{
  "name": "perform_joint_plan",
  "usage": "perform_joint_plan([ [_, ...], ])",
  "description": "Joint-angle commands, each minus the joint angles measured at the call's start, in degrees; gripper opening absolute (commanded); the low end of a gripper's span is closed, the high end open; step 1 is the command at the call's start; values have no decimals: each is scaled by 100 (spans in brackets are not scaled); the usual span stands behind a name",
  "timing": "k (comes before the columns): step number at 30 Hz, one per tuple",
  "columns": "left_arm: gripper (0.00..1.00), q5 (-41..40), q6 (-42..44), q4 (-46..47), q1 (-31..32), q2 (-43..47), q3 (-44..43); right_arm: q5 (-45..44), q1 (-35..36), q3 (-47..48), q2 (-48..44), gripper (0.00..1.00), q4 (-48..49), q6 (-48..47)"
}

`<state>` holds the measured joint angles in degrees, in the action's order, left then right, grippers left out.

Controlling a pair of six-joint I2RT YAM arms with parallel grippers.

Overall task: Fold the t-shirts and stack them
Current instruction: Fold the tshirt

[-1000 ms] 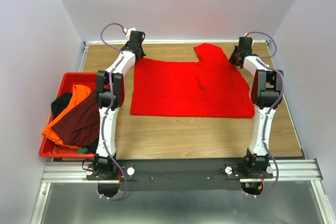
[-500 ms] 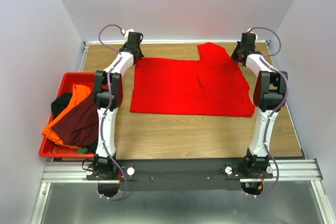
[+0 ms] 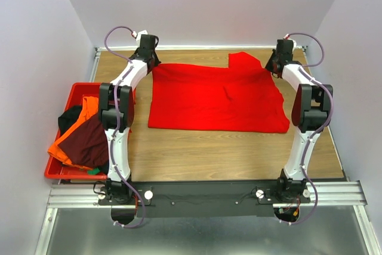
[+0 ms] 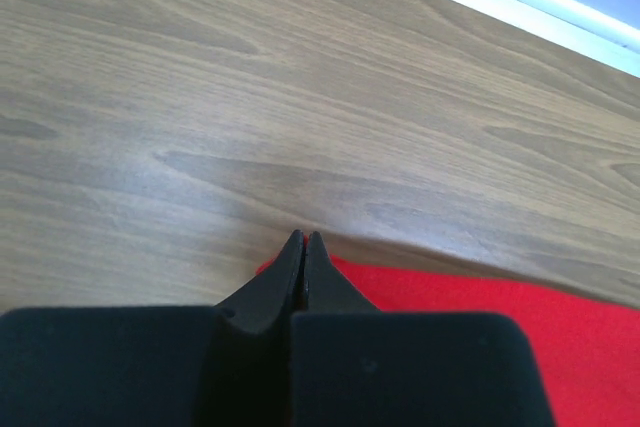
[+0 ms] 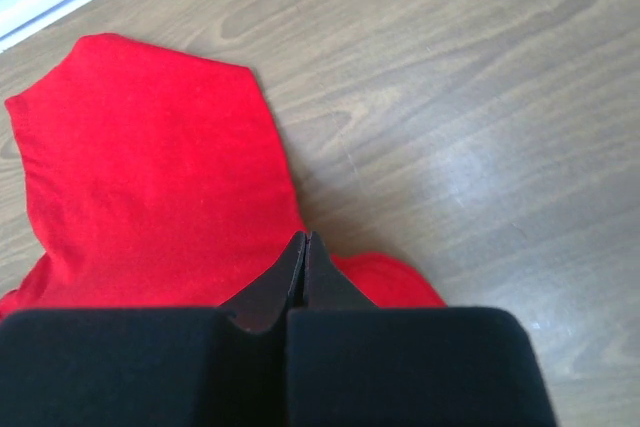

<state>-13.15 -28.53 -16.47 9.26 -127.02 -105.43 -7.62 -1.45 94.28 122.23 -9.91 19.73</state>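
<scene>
The bright red t-shirt [image 3: 215, 97] lies spread on the middle of the wooden table with its far edge lifted and one sleeve [image 3: 245, 61] sticking out at the far right. My left gripper [image 3: 149, 64] is shut on the shirt's far left corner; the left wrist view shows the closed tips [image 4: 303, 238] with red cloth [image 4: 500, 317] under them. My right gripper [image 3: 273, 67] is shut on the far right edge beside the sleeve; its closed tips [image 5: 305, 237] sit on red cloth [image 5: 150, 177]. The orange [image 3: 89, 108], dark maroon [image 3: 89, 141] and black [image 3: 68, 117] t-shirts lie heaped at the left.
The heap lies in a red plastic crate [image 3: 77, 86] at the table's left edge. A white rail [image 3: 203, 47] and the back wall stand just behind both grippers. Side walls close in the table on the left and right.
Both grippers have risen a little, lifting the red shirt's far edge with them. The sleeve has shifted a little to the right.
</scene>
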Motion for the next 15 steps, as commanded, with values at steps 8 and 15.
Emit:
perform_joint_plan([
  [8, 0, 49, -205, 179, -82, 670, 865, -592, -57, -902, -885, 0, 16, 330],
  [15, 0, 102, -354, 206, -82, 986, 1331, -697, -74, -1596, -1333, 0, 16, 699],
])
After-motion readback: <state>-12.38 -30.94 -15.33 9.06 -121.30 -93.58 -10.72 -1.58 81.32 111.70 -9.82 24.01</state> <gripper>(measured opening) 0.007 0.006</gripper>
